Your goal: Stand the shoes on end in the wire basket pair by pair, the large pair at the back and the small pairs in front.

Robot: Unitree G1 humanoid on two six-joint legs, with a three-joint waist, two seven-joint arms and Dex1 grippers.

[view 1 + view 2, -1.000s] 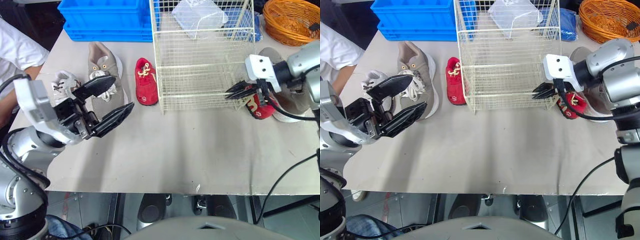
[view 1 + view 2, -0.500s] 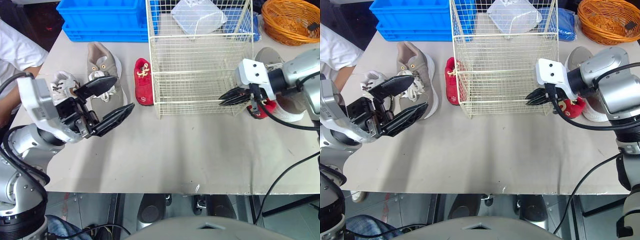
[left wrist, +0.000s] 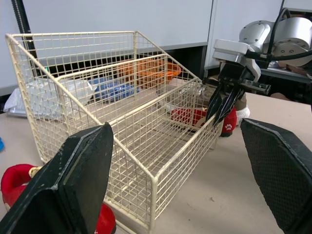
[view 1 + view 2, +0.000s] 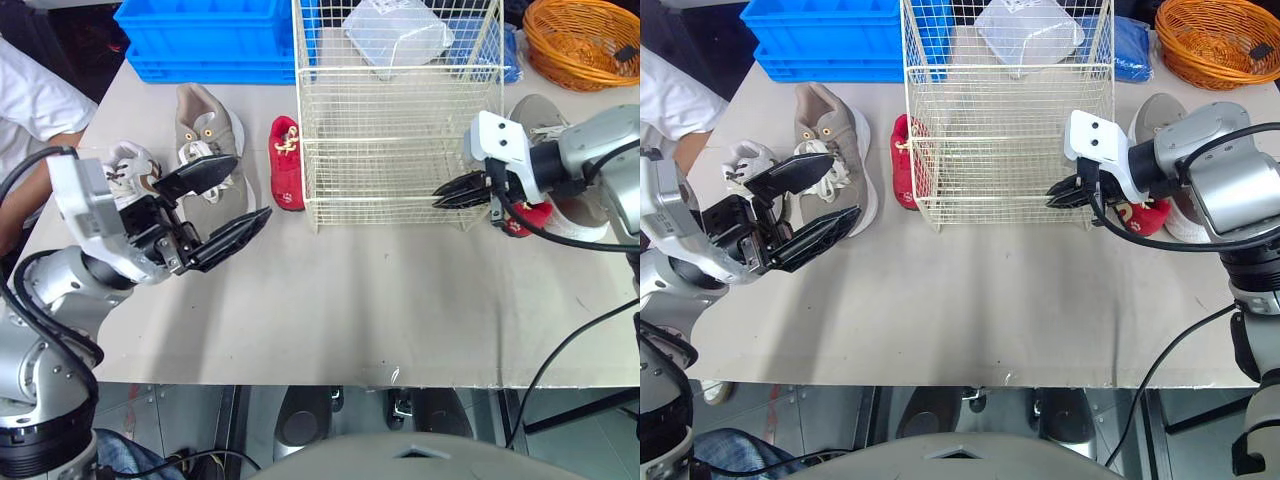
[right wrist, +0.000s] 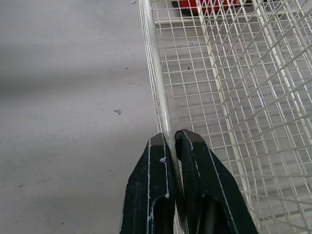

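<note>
The cream wire basket (image 4: pixel 400 140) stands empty at mid-table. My right gripper (image 4: pixel 445 195) is shut on the basket's front top wire near its right corner; the right wrist view shows both fingers (image 5: pixel 192 161) clamped on that wire. Left of the basket lie a red small shoe (image 4: pixel 285 160), a large grey shoe (image 4: pixel 205 135) and a white small shoe (image 4: pixel 125 165). On the basket's right are the other red shoe (image 4: pixel 525 215) and the other large shoe (image 4: pixel 565 205), partly hidden by my right arm. My left gripper (image 4: pixel 250 187) hovers open and holds nothing, in front of the grey shoe.
A blue crate (image 4: pixel 210 35) sits at the back left and an orange woven basket (image 4: pixel 585 40) at the back right. A clear plastic bag (image 4: pixel 400 30) lies behind the wire basket. A person's white sleeve (image 4: pixel 30 100) is at the left edge.
My right gripper has moved left, and the wire basket has slid a little left, closer to the left red shoe. The left gripper has barely moved.
</note>
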